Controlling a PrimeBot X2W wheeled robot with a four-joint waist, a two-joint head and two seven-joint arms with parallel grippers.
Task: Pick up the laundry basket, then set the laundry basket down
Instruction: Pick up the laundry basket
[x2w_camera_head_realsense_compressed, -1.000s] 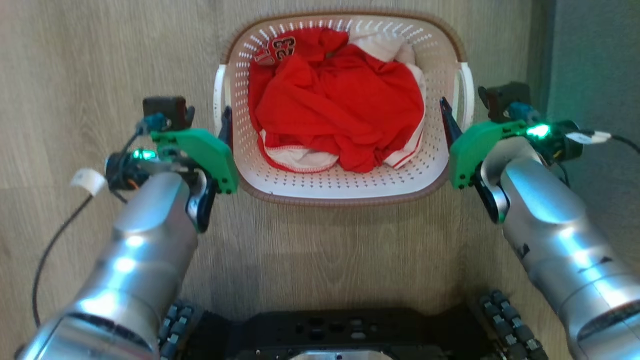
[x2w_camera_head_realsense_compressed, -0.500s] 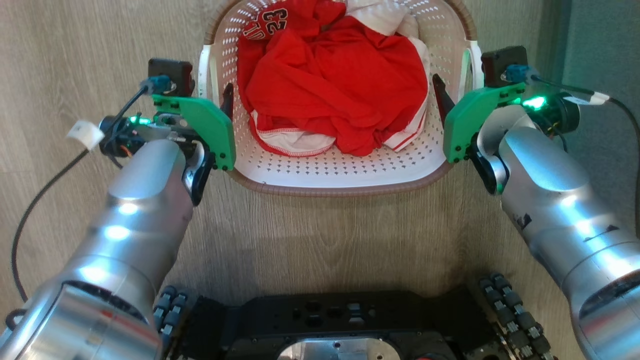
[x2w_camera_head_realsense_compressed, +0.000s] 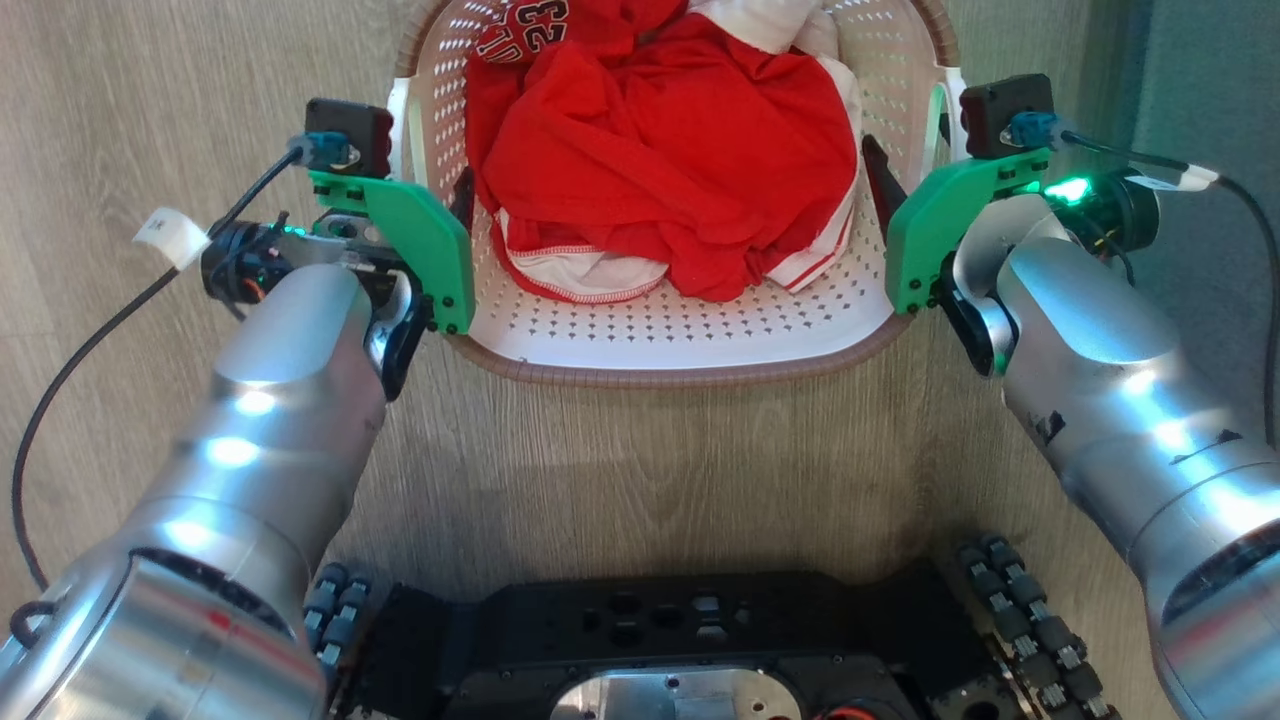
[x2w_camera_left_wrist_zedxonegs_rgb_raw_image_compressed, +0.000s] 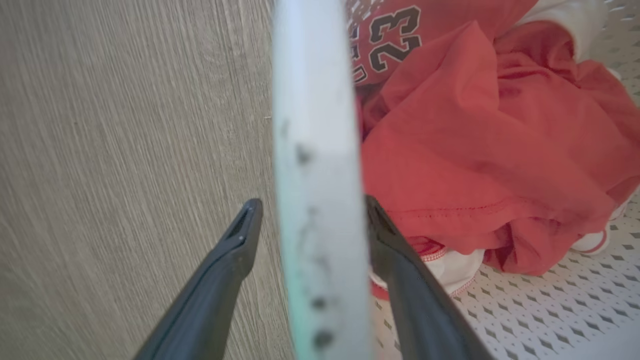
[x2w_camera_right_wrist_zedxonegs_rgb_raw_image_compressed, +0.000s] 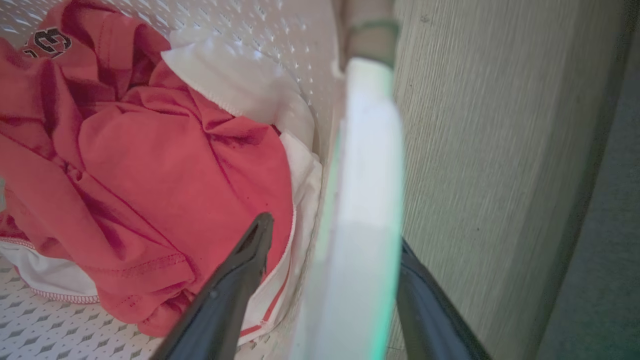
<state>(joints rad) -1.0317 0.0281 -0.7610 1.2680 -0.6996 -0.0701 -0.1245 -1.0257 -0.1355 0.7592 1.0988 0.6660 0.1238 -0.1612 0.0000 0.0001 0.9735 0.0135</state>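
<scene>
The laundry basket (x2w_camera_head_realsense_compressed: 680, 325) sat at the far centre of the scene over the wood-grain floor (x2w_camera_head_realsense_compressed: 650, 470), just beyond the robot's black base (x2w_camera_head_realsense_compressed: 680, 620); whether it touched the floor could not be told. It held a crumpled red jersey (x2w_camera_head_realsense_compressed: 680, 150) numbered 23 and a white garment (x2w_camera_head_realsense_compressed: 760, 20) at its far side. The left gripper (x2w_camera_left_wrist_zedxonegs_rgb_raw_image_compressed: 310, 205) was spread wide astride the basket's left handle (x2w_camera_left_wrist_zedxonegs_rgb_raw_image_compressed: 315, 125), one finger over the floor and the other inside the basket beside the jersey. The right gripper (x2w_camera_right_wrist_zedxonegs_rgb_raw_image_compressed: 335, 232) was likewise spread astride the right handle (x2w_camera_right_wrist_zedxonegs_rgb_raw_image_compressed: 372, 150), its inner finger (x2w_camera_right_wrist_zedxonegs_rgb_raw_image_compressed: 225, 295) beside the clothes, the outer one close against the handle.
</scene>
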